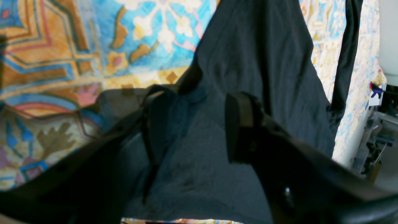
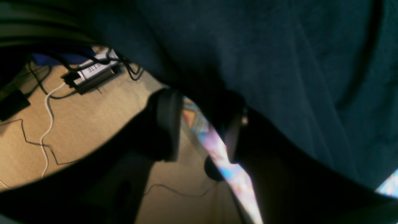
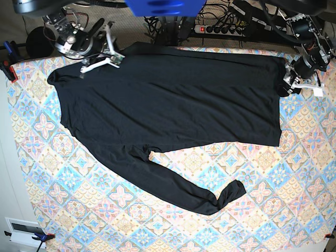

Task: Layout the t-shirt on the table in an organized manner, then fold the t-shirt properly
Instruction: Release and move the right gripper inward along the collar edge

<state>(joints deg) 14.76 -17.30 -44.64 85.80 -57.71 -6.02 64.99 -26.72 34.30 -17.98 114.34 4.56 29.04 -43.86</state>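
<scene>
Base view only: whole t-shirt [image 3: 173, 100] spread flat across far half of table [image 3: 273, 210], one long sleeve trailing toward near side, cuff curled near centre.

Left side of base view: right hand [image 3: 102, 60] at far edge over shirt's corner. Right wrist view adds detail: fingers [image 2: 166, 124] apart, strip of table [image 2: 217, 146] edge between them, t-shirt [image 2: 279, 62] draped over one finger, nothing pinched. Floor [image 2: 77, 124] with cables [image 2: 46, 118] and power strip [image 2: 93, 70] beyond, blurred.

Right side of base view: left hand [image 3: 299, 81] at shirt's far right edge, mostly hidden by arm hardware. Left wrist view: left hand [image 1: 192, 124] spread wide over t-shirt [image 1: 248, 62], fabric beneath the gap, not clamped; table [image 1: 62, 62] pattern alongside. Fingertip contact with cloth not resolvable, dark on dark.
</scene>
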